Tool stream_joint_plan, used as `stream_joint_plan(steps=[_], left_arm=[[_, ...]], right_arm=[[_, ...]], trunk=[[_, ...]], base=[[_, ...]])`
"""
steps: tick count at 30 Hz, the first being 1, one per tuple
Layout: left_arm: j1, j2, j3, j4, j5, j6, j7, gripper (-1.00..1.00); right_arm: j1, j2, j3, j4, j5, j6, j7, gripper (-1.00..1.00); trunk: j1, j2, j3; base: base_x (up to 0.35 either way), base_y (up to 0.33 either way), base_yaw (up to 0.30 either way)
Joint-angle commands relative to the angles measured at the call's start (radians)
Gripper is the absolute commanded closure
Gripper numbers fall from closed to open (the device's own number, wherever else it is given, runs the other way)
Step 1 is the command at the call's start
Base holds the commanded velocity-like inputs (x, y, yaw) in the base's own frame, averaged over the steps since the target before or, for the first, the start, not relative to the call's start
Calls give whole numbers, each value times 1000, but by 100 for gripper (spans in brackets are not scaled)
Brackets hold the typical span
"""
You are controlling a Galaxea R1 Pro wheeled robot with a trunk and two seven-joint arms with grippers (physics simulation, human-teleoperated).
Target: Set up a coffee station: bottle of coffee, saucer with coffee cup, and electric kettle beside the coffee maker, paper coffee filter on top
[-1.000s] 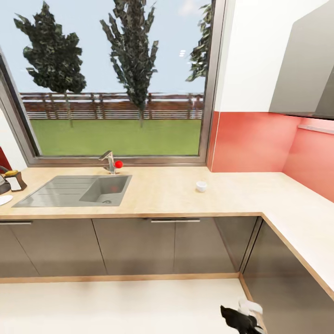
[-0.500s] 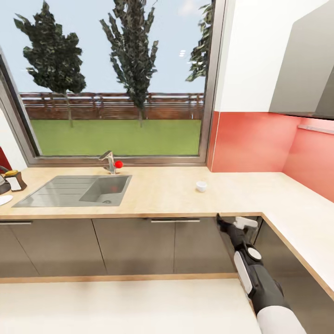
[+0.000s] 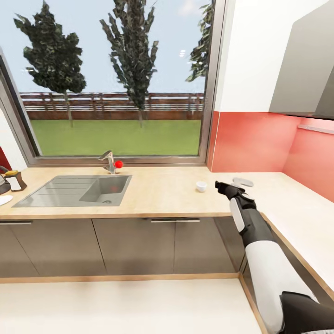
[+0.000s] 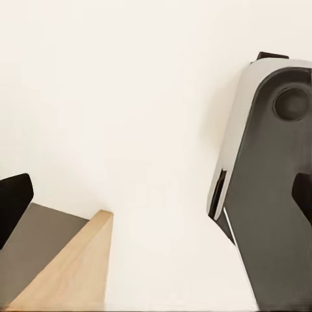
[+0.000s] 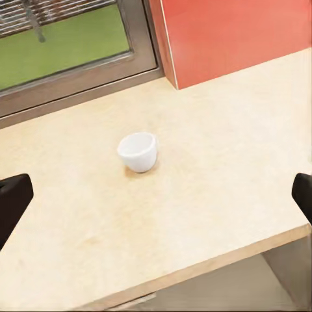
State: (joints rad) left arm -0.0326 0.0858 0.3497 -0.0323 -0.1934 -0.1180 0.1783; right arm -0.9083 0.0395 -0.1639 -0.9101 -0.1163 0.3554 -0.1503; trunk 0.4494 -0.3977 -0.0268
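Note:
The coffee cup (image 3: 201, 186), small and white, stands alone on the light-wood kitchen countertop (image 3: 167, 195) to the right of the steel sink (image 3: 79, 190). My right gripper (image 3: 220, 186) hovers just right of the cup, over the counter's front part. In the right wrist view the coffee cup (image 5: 138, 151) lies ahead of the right gripper (image 5: 158, 195), which is open and empty. At the far left edge sit the bottle of coffee (image 3: 15, 180) with its yellow cap, a dark object cut off by the frame, and part of the white saucer (image 3: 4, 200). My left gripper (image 4: 158, 205) is open over pale floor.
A tap with a red knob (image 3: 111, 162) stands behind the sink under a large window. The counter turns a corner at the right along a red backsplash (image 3: 260, 144), below a grey hood (image 3: 306, 79). Grey cabinet fronts (image 3: 139, 246) run under the worktop.
My right arm has risen from low in front of the cabinets to counter height, and its gripper now sits beside the coffee cup. The things on the counter have not moved.

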Motion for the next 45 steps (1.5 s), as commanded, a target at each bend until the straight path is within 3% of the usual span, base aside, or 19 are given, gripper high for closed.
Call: stream_joint_plan(steps=[1, 6, 14, 31, 45], left_arm=[[-1, 0, 8, 2, -12, 6, 3, -100], [-1, -1, 8, 2, -16, 84, 7, -100], [0, -1, 8, 2, -17, 99, 6, -100], [0, -4, 8, 3, -17, 100, 6, -100], [0, -5, 8, 5, -17, 100, 7, -100]], right_arm=[[-3, 1, 0, 1, -11, 8, -9, -100], [-9, 3, 6, 7, -11, 22, -15, -100], [-9, 1, 67, 10, -6, 23, -18, -100], [-9, -9, 70, 73, -5, 23, -18, -100], [-9, -12, 70, 81, -4, 23, -18, -100]], trunk=[[1, -2, -2], [1, -2, -2], [1, -2, -2], [1, -2, -2], [1, -2, -2]], base=[[0, 0, 0], [45, 0, 0], [295, 0, 0], [335, -6, 0], [302, -176, 0]])
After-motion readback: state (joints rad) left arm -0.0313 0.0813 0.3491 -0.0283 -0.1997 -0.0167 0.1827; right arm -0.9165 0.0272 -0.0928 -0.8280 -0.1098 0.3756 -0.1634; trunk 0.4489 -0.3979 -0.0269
